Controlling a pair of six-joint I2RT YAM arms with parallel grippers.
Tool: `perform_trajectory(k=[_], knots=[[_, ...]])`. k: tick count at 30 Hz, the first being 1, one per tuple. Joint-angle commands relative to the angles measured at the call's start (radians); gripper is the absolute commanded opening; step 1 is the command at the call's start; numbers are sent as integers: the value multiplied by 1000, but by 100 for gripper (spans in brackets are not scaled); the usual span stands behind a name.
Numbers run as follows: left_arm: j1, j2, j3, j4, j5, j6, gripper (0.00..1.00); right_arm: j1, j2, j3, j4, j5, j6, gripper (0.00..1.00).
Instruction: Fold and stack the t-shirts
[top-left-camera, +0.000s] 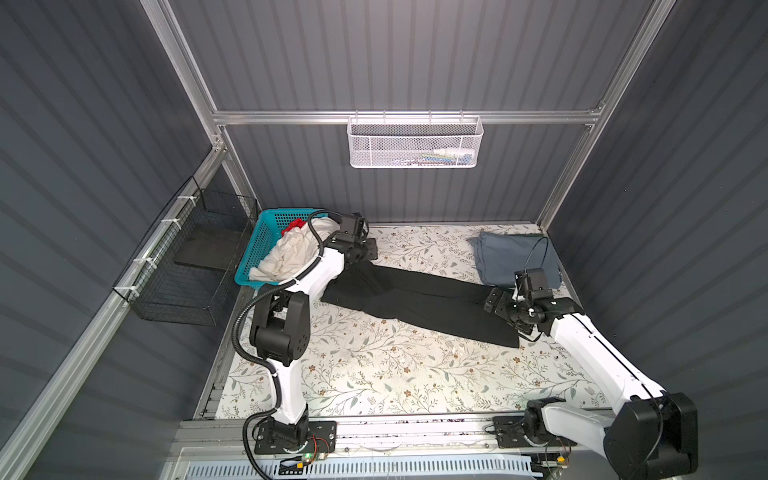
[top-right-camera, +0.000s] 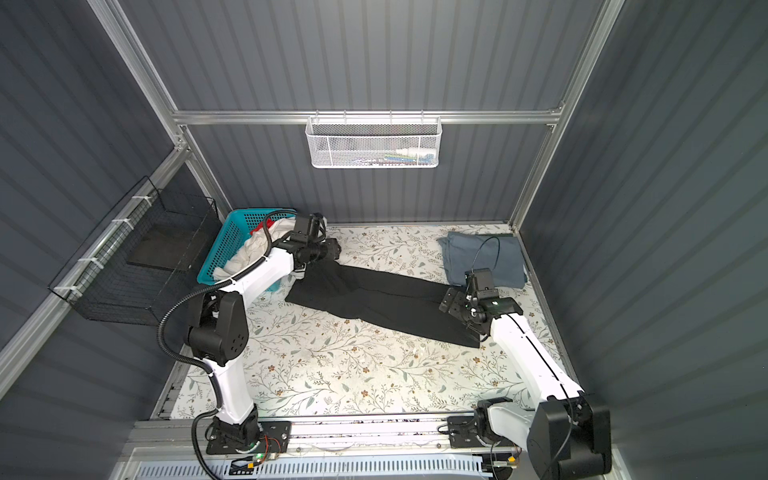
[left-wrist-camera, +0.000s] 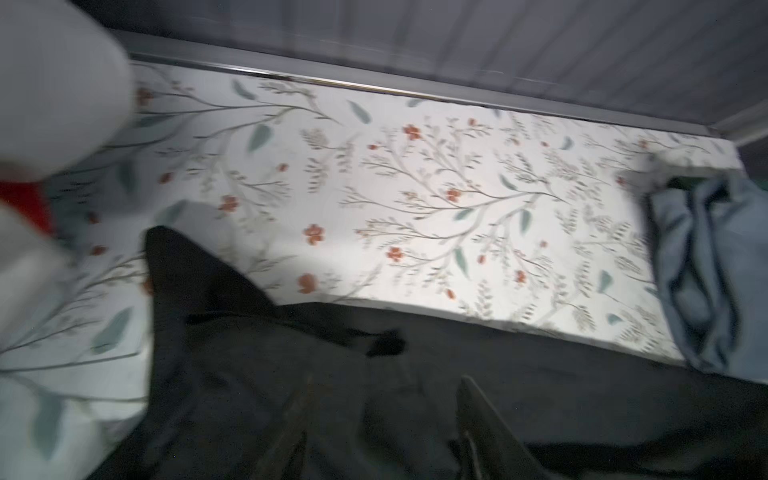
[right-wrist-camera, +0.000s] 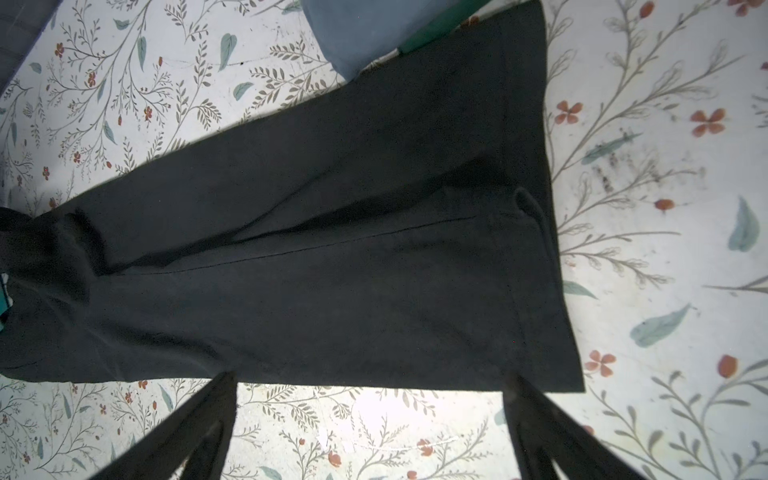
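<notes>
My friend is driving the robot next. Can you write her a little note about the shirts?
Left hand: fingers apart over the black shirt at its end by the basket; no grip that I can see.
Right hand: wide open and empty, at the shirt's other end.
Black shirt: a long narrow strip on the table.
Blue-grey shirt: folded in the far right corner.
White shirt and red shirt: bunched in the basket.
Done: blue-grey folded, black half folded.
Left: probably fold the black strip shorter, stack it on the blue-grey, then white and red.

Teal basket (top-left-camera: 261, 237) stands on the floral table (top-left-camera: 374, 374); white mesh bin (top-left-camera: 415, 145) hangs above.
</notes>
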Motion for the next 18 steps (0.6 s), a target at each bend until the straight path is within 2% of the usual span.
perform_trajectory(k=[1, 7, 12, 18], knots=[[-39, 66, 45, 5, 91, -18, 56, -4, -13, -21, 0, 21, 4, 99], [-105, 201, 226, -212, -100, 52, 54, -13, -30, -39, -5, 30, -1, 99], [-115, 220, 235, -230, -175, 64, 52, -24, -29, -51, -10, 32, 0, 99], [-123, 244, 250, -263, -199, 69, 51, -29, -60, -62, -5, 29, 1, 99]])
